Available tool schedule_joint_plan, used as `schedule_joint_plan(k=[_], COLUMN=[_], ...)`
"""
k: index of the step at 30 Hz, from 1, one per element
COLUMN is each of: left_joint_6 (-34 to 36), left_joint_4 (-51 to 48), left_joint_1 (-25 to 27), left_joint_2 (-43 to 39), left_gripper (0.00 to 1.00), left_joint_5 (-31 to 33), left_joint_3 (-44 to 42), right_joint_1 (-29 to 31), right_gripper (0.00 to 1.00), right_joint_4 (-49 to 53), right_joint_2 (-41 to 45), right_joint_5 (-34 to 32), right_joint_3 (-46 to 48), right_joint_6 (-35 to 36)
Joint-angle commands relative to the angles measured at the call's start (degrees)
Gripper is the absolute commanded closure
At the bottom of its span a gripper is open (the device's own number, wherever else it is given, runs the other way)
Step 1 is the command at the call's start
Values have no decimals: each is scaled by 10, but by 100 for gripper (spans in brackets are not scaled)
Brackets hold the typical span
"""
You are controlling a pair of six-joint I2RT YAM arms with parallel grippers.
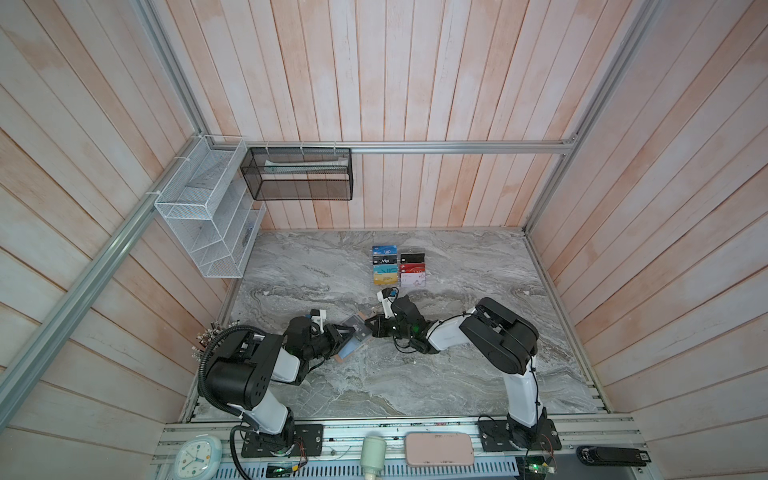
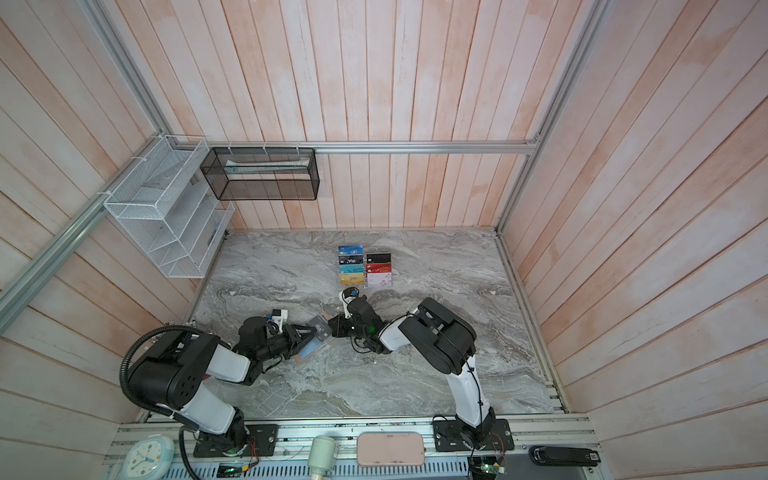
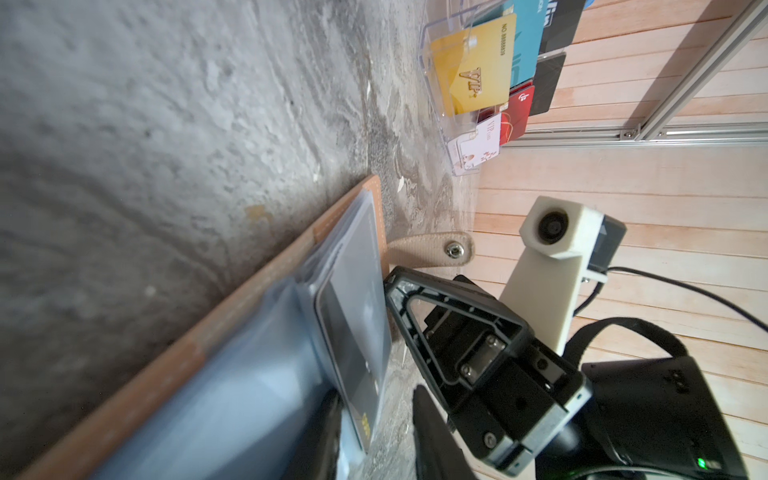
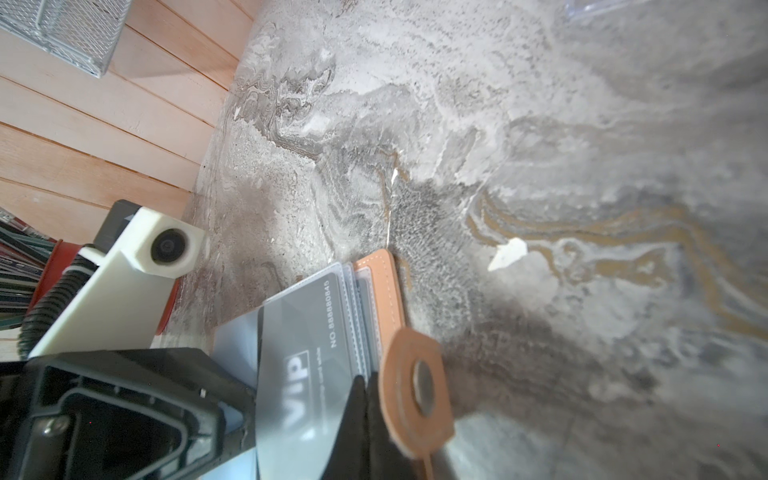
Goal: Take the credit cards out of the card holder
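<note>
The card holder [image 1: 353,338] [image 2: 316,338] lies open on the marble between my two grippers. Its tan edge [image 3: 208,340] [image 4: 382,282] frames pale blue lining and clear sleeves. A black credit card with white "VIP" lettering [image 4: 307,340] [image 3: 357,332] sits in the top sleeve; other cards are hidden. My left gripper [image 1: 348,332] [image 2: 309,332] [image 3: 378,436] is open, with the sleeve's edge between its jaws and a gap beside it. My right gripper [image 1: 368,322] [image 2: 331,322] [image 4: 368,382] is shut, tips against the sleeves' edge next to the snap tab [image 4: 415,386] [image 3: 436,249].
A clear acrylic rack of coloured cards [image 1: 398,268] [image 2: 365,268] [image 3: 478,70] stands behind the grippers. White [image 1: 203,208] and black [image 1: 297,174] mesh baskets hang at the back left. A pink case [image 1: 438,449] and a clock [image 1: 197,457] rest on the front rail.
</note>
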State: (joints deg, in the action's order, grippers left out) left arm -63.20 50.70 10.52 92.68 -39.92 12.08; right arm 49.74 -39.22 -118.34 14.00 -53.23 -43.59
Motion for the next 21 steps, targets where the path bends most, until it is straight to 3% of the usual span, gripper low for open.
schedule_joint_plan(k=[1, 12, 21], left_joint_6=[16, 23, 16], left_joint_4=[25, 9, 48], left_joint_1=[5, 4, 4], left_joint_2=[-20, -34, 14], left_gripper=[69, 68, 68], left_joint_5=[-14, -9, -12], left_joint_3=[-2, -3, 1], right_joint_1=[14, 14, 15], right_gripper=[100, 100, 100], right_joint_4=[103, 101, 103], right_joint_2=[-43, -46, -44], right_joint_5=[31, 32, 32], right_joint_3=[26, 25, 25], right_joint_6=[-4, -6, -5])
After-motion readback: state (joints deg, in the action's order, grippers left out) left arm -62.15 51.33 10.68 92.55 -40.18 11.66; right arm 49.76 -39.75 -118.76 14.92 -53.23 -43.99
